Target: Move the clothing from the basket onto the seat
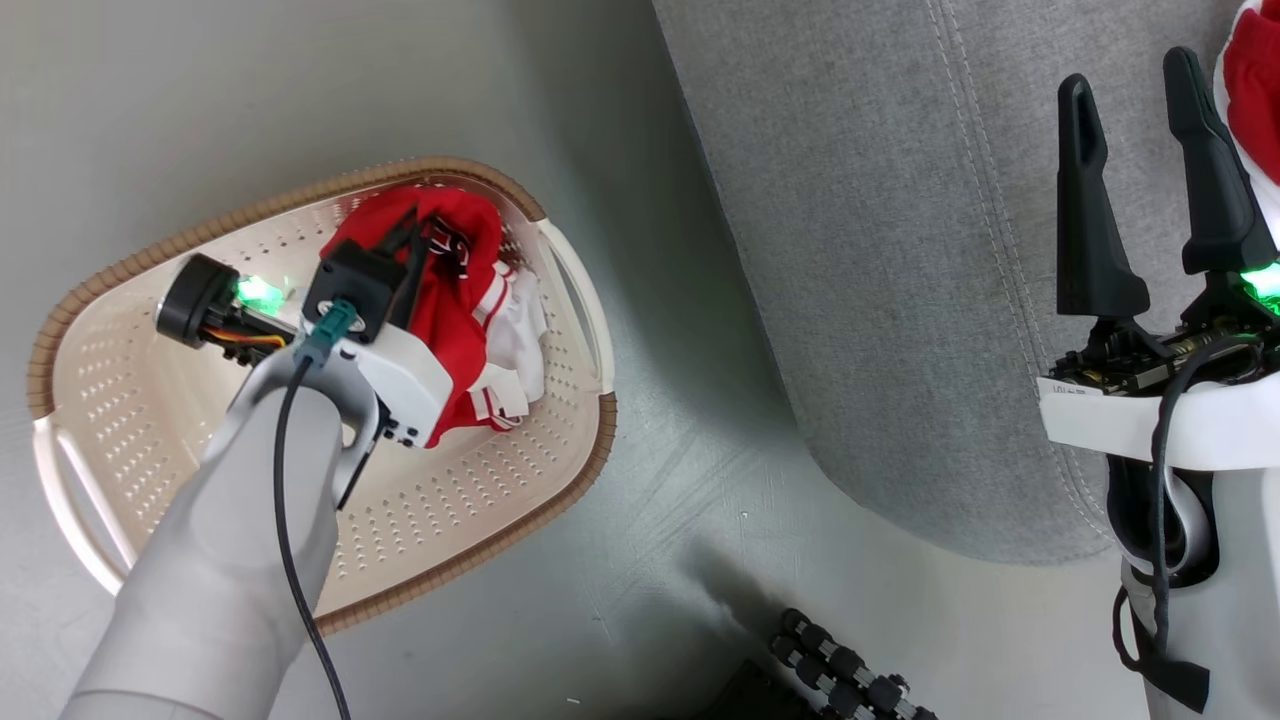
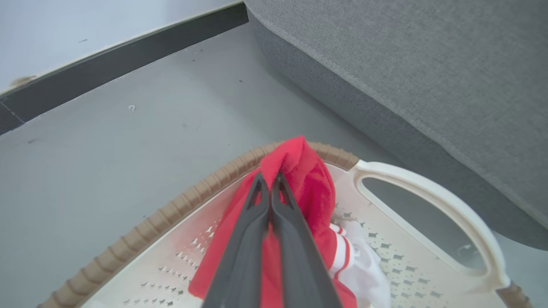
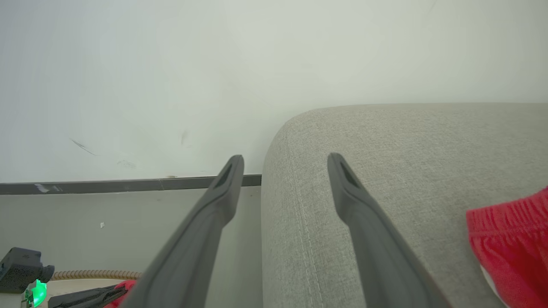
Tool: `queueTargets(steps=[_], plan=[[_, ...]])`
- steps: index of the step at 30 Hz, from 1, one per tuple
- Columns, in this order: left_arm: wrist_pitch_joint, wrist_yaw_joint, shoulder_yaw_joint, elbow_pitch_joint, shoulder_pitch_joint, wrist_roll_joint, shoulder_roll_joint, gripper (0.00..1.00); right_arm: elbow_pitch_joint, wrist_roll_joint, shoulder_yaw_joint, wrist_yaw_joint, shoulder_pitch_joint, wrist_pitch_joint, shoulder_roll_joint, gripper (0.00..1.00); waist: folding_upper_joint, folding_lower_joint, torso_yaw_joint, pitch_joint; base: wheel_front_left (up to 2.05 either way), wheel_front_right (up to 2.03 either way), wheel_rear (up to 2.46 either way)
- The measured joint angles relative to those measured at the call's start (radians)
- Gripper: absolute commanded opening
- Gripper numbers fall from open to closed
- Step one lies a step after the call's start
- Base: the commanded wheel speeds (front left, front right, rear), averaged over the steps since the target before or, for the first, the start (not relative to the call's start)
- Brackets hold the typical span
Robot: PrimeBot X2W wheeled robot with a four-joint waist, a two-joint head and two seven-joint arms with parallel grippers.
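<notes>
A red garment with white stripes, the clothing point(image 1: 462, 300), lies bunched in the cream basket point(image 1: 130, 400) on the floor at the left. My left gripper point(image 1: 412, 232) reaches down into the basket and is shut on a fold of that clothing point(image 2: 306, 179), the two dark fingers pressed together with red fabric pinched at their tips point(image 2: 269, 176). My right gripper point(image 1: 1130, 85) hovers open over the grey seat point(image 1: 900, 250), nothing between its fingers point(image 3: 284, 159). Another red piece of clothing point(image 1: 1255, 90) lies on the seat point(image 3: 406, 162) just right of it point(image 3: 511, 239).
The basket's white handle point(image 2: 445, 201) faces the seat's side. Grey floor point(image 1: 690, 480) runs between basket and seat. A dark ribbed part point(image 1: 850, 675) shows at the bottom edge. A dark skirting strip point(image 2: 115, 55) lines the wall beyond the basket.
</notes>
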Motion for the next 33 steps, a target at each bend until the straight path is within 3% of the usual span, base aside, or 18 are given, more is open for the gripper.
queueTargets(steps=[10,33], plan=[[0.0,0.002,0.011,-0.188,0.107,-0.001,0.006,0.0,0.032,-0.03,0.016,0.0,-0.036,0.0,-0.001,1.0,0.0,0.0,0.044,-0.035,0.0,0.0,0.0],[-0.003,0.082,0.105,-0.642,0.314,-0.017,0.027,0.0,0.166,-0.124,0.123,0.0,-0.06,0.0,-0.006,1.0,0.0,-0.0001,0.18,-0.205,0.0,0.0,0.0]])
